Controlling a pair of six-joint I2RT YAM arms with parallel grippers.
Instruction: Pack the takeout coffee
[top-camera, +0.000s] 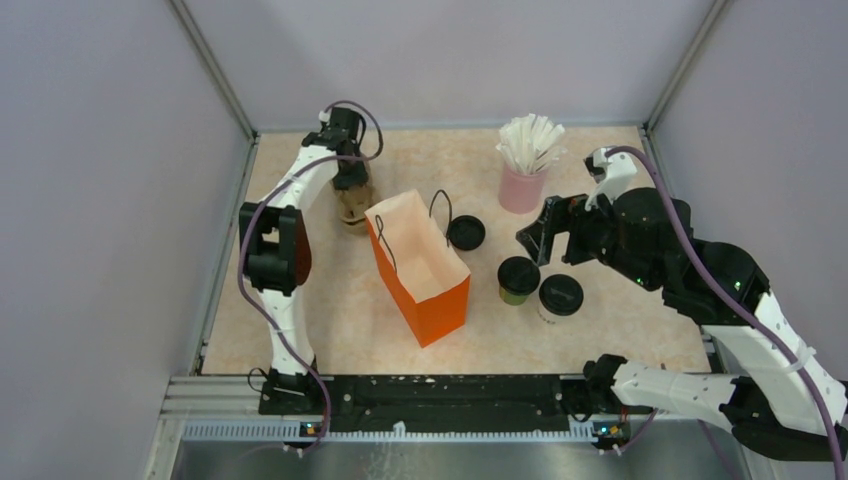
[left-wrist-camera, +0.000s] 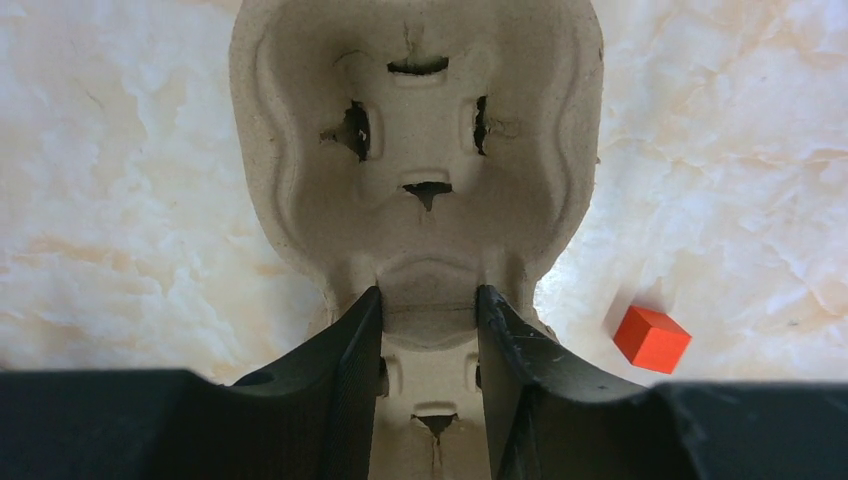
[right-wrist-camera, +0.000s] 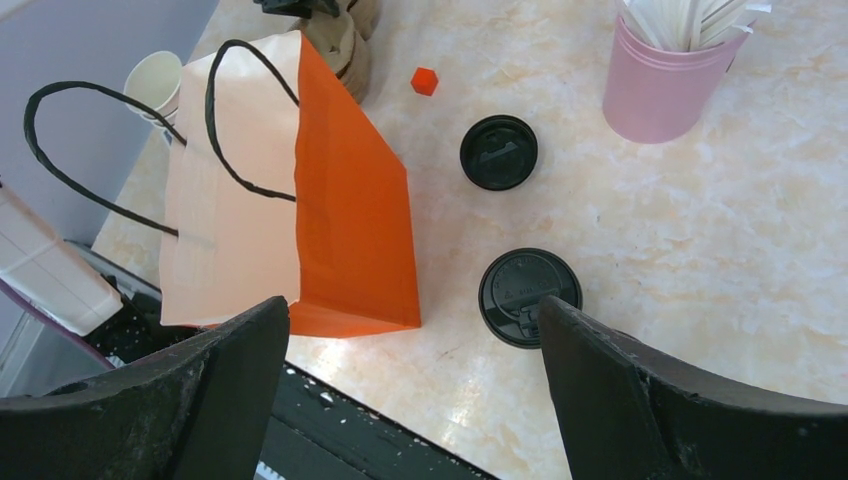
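**Square hold on the carrier first, bag second**

My left jaws stand narrow, one finger on each side of the ridge that parts two wells of the pulp cup carrier. The carrier lies toward the far left of the surface. The fingers look to be against the ridge, but I cannot tell whether they truly pinch it.

My right jaws are spread wide and hold nothing. They hang above the takeout coffee, which stands lidded on the surface just right of the orange bag. A second lidded cup sits close beside it, and a loose black lid lies a little farther back.

As I judge it, the step in hand is securing the carrier. Pulp is soft and light, so I should close only until the ridge feels firm, never enough to crush it. The ridge should sit centred between my fingers so the tray rises level instead of swinging.

Lifting straight up first, then across, would clear the bag's handles. The bag is tall, light and open at the top, and a knock to its rim could tip it, so I want to approach its mouth from above. My right side had best hold off until the carrier is settled, then take the olive cup by its wall below the lid, not its neighbour.
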